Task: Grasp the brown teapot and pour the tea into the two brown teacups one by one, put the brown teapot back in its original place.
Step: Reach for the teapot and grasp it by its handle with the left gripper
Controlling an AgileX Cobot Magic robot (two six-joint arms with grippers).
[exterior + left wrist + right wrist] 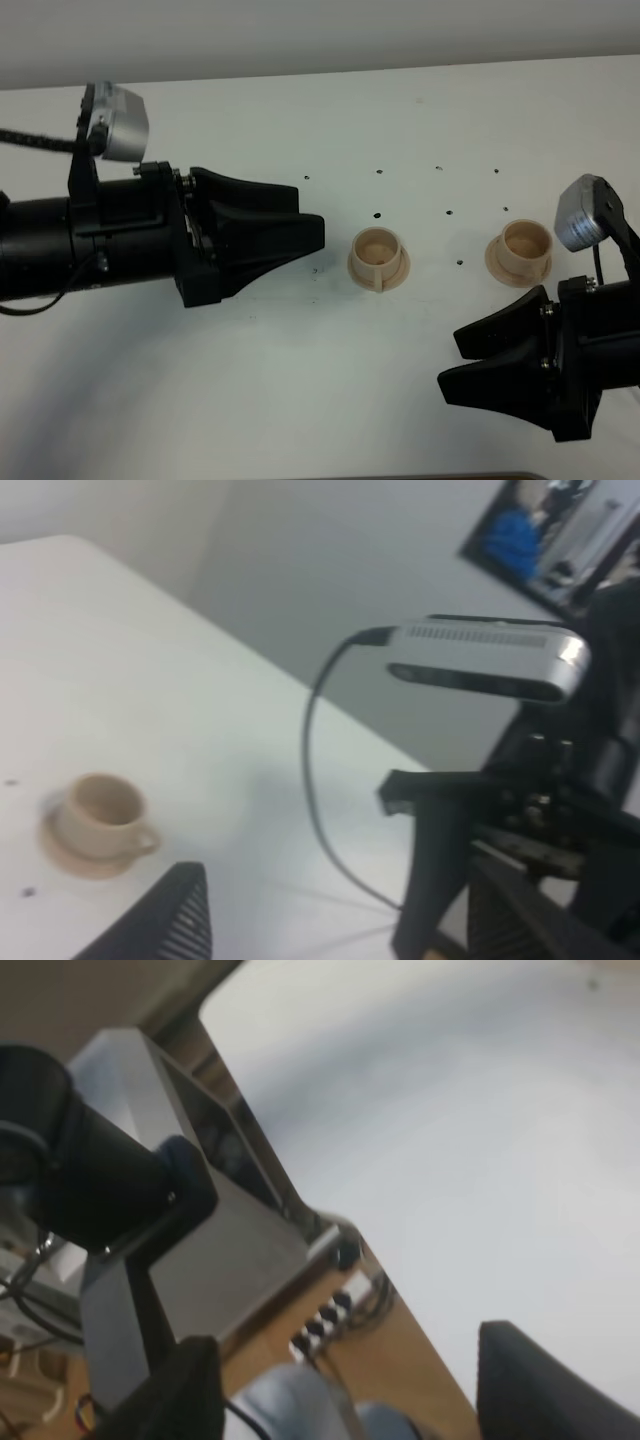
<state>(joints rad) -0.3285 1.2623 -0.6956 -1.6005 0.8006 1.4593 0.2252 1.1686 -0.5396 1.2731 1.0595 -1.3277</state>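
Exterior high shows the left hand [312, 218] empty with its jaws spread. The left wrist view agrees: the two fingers [170, 915] stand wide apart with nothing between them. Just past its tips the nearer teacup [379, 259] sits upright on its saucer, well below them. The right hand [452, 362] is also wide and empty, hanging over the surface [300, 400] and apart from the farther teacup [519, 250].

The brown teapot appears in no view, and neither does the wide saucer it belongs on. With nothing grasped, I judge the task to be at its very start.

The first risk lies in the reach. The left hand points nearly level, high above the nearer teacup, so a downward or sweeping move toward a pot out of sight could clip it. The cups look small and light and seem to rest loose on their saucers, so a nudge might slide or tip one.

Second, the two arms face each other across a short stretch of surface. If both move toward the middle, they could meet.

Later, when pouring, the cup mouths are narrow targets. A fast tilt or a spout held off-centre would likely spill tea onto the surface, and a loose lid might fall.
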